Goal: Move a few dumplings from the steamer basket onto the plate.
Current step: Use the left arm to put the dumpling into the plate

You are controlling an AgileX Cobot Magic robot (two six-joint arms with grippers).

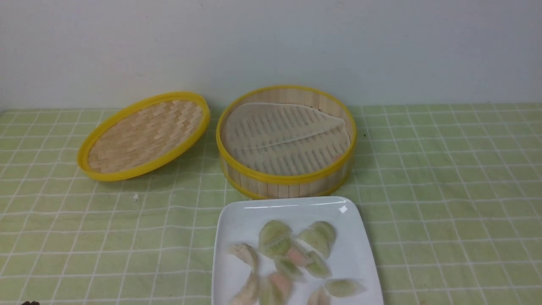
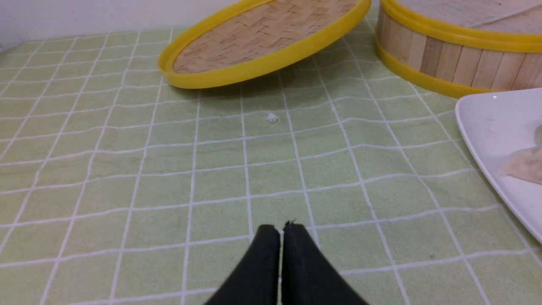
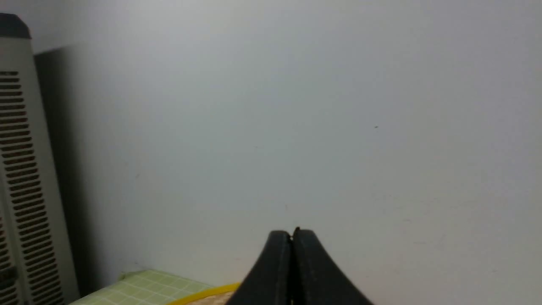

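The steamer basket [image 1: 286, 144] stands at the table's middle back; only its whitish liner shows inside, with a faint pink bit at its right inner edge. Several pale green and pinkish dumplings [image 1: 292, 258] lie on the white square plate [image 1: 237, 220] just in front of it. My left gripper [image 2: 281, 228] is shut and empty, low over the cloth, left of the plate [image 2: 487, 123] and the basket [image 2: 449, 59]. My right gripper [image 3: 291, 233] is shut and empty, pointing at the wall. Neither gripper's fingers show in the front view.
The shallow woven lid [image 1: 144, 135] leans tilted left of the basket; it also shows in the left wrist view [image 2: 262, 42]. A small white crumb [image 2: 271, 117] lies on the green checked cloth. A slatted grey appliance [image 3: 21, 190] stands by the wall.
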